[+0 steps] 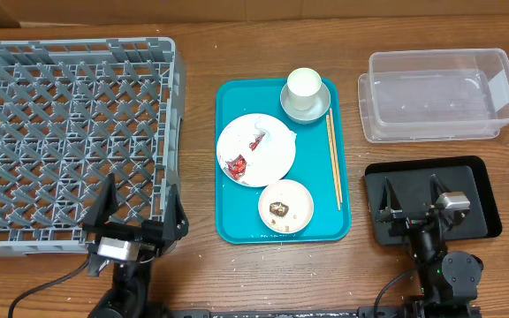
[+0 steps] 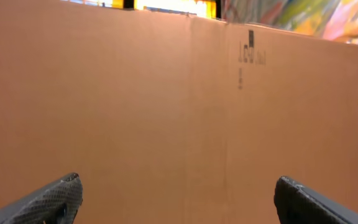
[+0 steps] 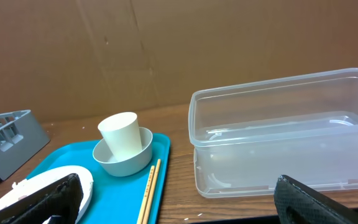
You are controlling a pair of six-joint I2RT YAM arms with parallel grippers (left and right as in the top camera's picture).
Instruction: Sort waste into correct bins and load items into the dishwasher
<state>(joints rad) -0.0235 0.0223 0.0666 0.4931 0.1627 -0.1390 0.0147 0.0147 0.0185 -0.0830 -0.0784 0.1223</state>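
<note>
A brown wooden table (image 1: 197, 53) with visible grain carries four things, all resting directly on its top. A large square grey plastic dish rack (image 1: 78, 44) fills the left end, and a teal tray (image 1: 237, 106) lies just to its right, near the table's middle. On the right side a clear plastic tub (image 1: 371, 97) sits toward the far edge, with a shallow black tray (image 1: 484, 194) nearer the front, the two close but apart.
</note>
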